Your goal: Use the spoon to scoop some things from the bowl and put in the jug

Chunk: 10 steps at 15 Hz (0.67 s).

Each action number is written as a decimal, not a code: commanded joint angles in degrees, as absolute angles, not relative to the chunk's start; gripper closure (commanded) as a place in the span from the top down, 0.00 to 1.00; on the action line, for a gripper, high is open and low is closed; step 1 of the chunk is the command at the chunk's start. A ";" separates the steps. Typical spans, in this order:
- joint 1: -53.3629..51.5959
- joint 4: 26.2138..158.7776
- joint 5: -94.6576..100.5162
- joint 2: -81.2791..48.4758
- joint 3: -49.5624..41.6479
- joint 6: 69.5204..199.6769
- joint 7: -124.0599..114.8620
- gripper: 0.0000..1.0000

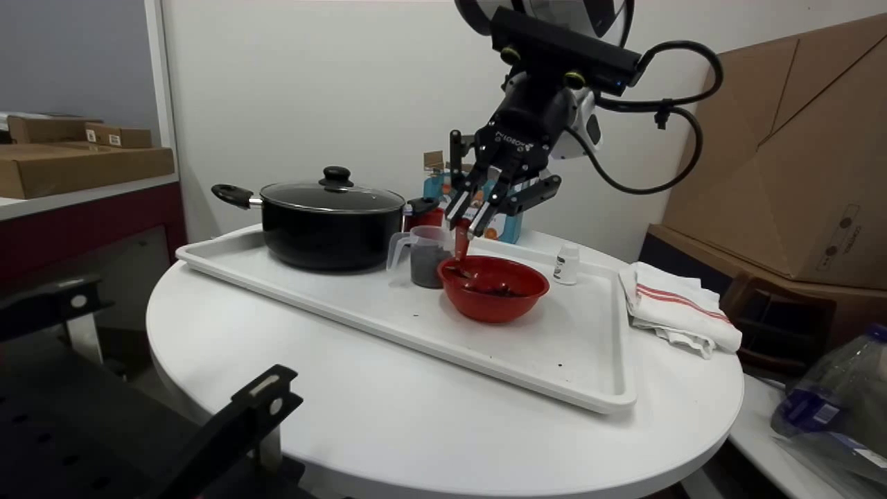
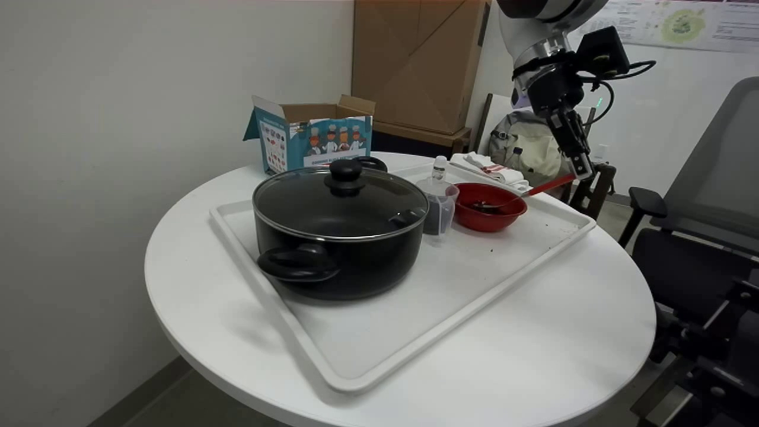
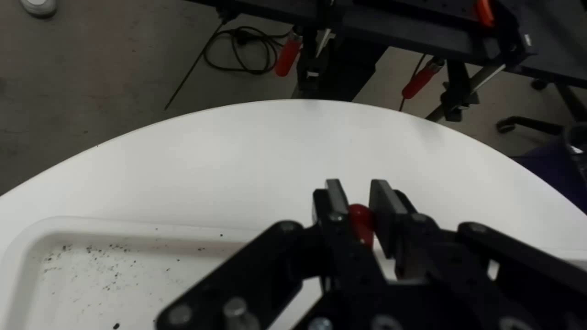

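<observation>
The glossy red bowl (image 1: pixel 493 298) stands on the tray with dark bits inside; it also shows in an exterior view (image 2: pixel 487 222). My gripper (image 1: pixel 466 219) is shut on the red handle of the spoon (image 1: pixel 461 242), above the bowl's rim. The spoon slants down, its metal head in the bowl among the bits, as an exterior view shows (image 2: pixel 551 184). In the wrist view the handle's end (image 3: pixel 362 222) sits between the fingers; the bowl and jug are out of view there. The small see-through jug (image 1: pixel 428 263) with a dark grey lower part stands beside the bowl, between it and the pot.
The black lidded pot (image 2: pixel 341 255) stands on the white tray (image 1: pixel 554 353) near the jug. A small white bottle (image 1: pixel 567 263) is behind the bowl. A folded towel (image 1: pixel 679 305) lies beside the tray. A blue carton (image 2: pixel 320 142) stands behind the pot. Dark specks lie on the tray.
</observation>
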<state>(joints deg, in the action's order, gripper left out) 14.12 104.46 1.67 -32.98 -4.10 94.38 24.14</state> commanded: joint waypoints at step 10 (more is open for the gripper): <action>21.89 86.44 -16.89 -43.32 -4.08 76.65 21.07 0.05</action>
<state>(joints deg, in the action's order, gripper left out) 20.10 92.33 -13.14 -39.19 -4.14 81.59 23.21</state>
